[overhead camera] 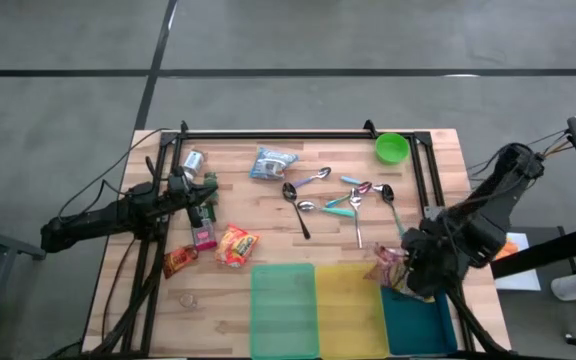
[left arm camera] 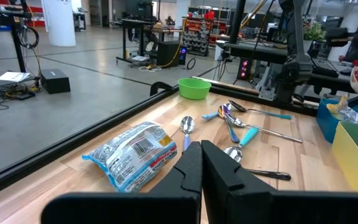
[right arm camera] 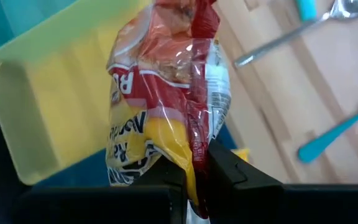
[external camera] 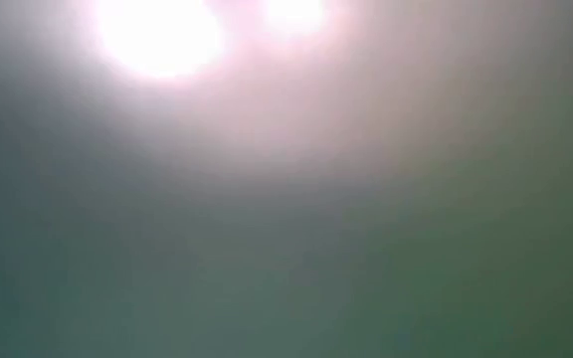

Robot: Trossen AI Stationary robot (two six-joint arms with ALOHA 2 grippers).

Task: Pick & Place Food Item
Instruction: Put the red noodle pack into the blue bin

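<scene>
One crinkly plastic snack packet hangs pinched in the right pincer.

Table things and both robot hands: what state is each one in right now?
Right gripper: jaws shut on snack packet, held above the bins.
Left gripper: jaws shut, empty.
Green bowl: upright, nothing seen in it.
Green bin: empty.
Yellow bin: empty.
Blue-white packet: lying flat.

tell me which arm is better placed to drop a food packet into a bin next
Right. The right gripper is already shut on a snack packet, right by the yellow bin and teal bin. The left gripper is shut and empty, far across the table.
</scene>
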